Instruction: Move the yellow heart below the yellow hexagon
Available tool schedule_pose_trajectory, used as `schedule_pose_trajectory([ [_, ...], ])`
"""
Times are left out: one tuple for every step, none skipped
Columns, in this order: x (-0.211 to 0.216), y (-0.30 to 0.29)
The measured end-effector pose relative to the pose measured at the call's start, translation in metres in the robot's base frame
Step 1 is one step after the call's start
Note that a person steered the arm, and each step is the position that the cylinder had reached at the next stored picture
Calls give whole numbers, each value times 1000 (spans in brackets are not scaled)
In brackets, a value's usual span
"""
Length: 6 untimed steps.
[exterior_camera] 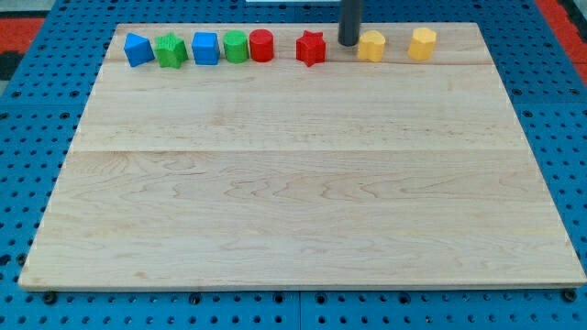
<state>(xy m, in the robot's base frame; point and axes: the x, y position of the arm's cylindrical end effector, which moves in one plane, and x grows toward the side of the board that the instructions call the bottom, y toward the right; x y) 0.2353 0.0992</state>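
The yellow heart (pixel 371 45) sits near the top edge of the wooden board (pixel 303 183), right of centre. The yellow hexagon (pixel 422 43) stands to its right in the same row, a small gap between them. My tip (pixel 348 42) is down on the board just left of the yellow heart, close to or touching its left side, between it and the red star (pixel 311 48). The dark rod rises out of the view's top.
A row of blocks runs along the top edge to the left: a blue block (pixel 138 49), a green star (pixel 171 50), a blue cube (pixel 205 48), a green cylinder (pixel 236 46) and a red cylinder (pixel 261 45). Blue pegboard (pixel 37 137) surrounds the board.
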Motion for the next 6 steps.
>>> schedule_pose_trajectory([
  [54, 27],
  [60, -37],
  [47, -22],
  [28, 14],
  [24, 45],
  [41, 56],
])
